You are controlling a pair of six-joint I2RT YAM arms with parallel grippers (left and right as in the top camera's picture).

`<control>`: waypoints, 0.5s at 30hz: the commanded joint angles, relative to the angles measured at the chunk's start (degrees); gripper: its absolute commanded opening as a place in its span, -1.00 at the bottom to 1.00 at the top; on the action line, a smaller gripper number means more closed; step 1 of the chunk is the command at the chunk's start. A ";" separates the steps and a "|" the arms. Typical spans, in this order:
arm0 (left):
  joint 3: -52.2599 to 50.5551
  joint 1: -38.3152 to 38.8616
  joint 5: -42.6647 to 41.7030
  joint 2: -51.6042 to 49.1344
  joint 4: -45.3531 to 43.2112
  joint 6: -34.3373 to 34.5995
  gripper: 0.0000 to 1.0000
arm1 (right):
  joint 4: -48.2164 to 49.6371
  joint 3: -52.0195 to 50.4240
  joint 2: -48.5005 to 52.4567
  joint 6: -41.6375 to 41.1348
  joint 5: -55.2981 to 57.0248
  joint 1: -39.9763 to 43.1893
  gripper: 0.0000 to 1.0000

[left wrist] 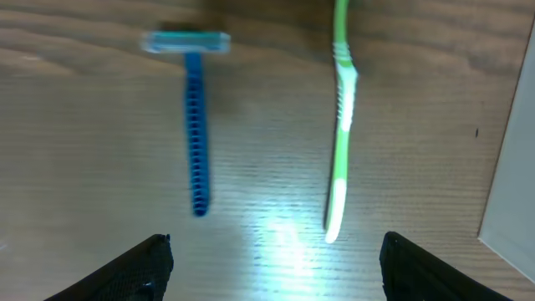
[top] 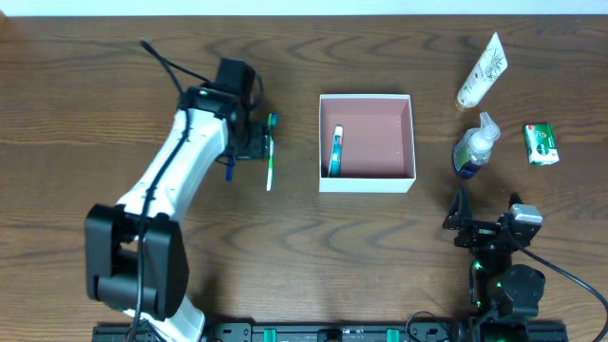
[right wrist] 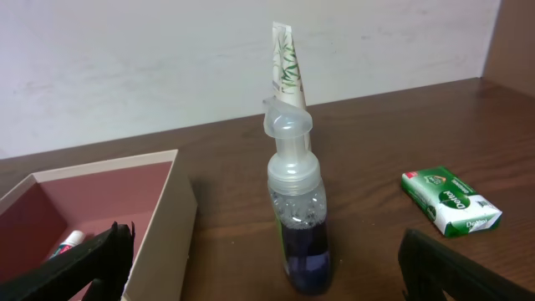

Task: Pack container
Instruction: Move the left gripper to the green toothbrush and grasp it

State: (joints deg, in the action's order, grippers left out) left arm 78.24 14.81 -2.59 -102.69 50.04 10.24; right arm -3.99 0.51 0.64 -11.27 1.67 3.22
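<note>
The container (top: 367, 180), a square white-walled box with a pink floor, sits mid-table with a toothpaste tube (top: 335, 152) lying along its left side; it also shows in the right wrist view (right wrist: 163, 209). A green toothbrush (top: 270, 157) and a blue razor (top: 229, 171) lie left of it; in the left wrist view the toothbrush (left wrist: 341, 125) and razor (left wrist: 195, 117) lie side by side. My left gripper (left wrist: 272, 267) is open above them, empty. My right gripper (right wrist: 267, 267) is open, empty, facing a pump bottle (right wrist: 297, 217).
Right of the container stand the pump bottle (top: 474, 144), a white tube (top: 483, 70) and a green soap box (top: 540, 144), also in the right wrist view (right wrist: 450, 201). The container's wall edge (left wrist: 510, 167) is at the right of the left wrist view.
</note>
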 commanded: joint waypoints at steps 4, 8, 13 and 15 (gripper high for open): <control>-0.55 2.93 -0.28 -3.23 -2.91 -0.44 0.61 | -0.11 -0.20 -0.26 0.83 -0.22 0.57 0.99; -0.55 3.41 0.20 -6.45 -4.26 1.46 0.61 | -0.11 -0.20 -0.26 0.83 -0.22 0.57 0.99; -0.55 3.85 0.20 -10.47 -4.55 1.44 0.60 | -0.11 -0.20 -0.26 0.83 -0.22 0.57 0.99; -0.55 4.04 0.20 -11.65 -4.66 1.44 0.61 | -0.11 -0.20 -0.26 0.83 -0.22 0.57 0.99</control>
State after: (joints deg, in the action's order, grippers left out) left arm 78.00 18.50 -3.01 -112.71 45.50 10.72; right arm -4.01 0.51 0.64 -11.27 1.67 3.22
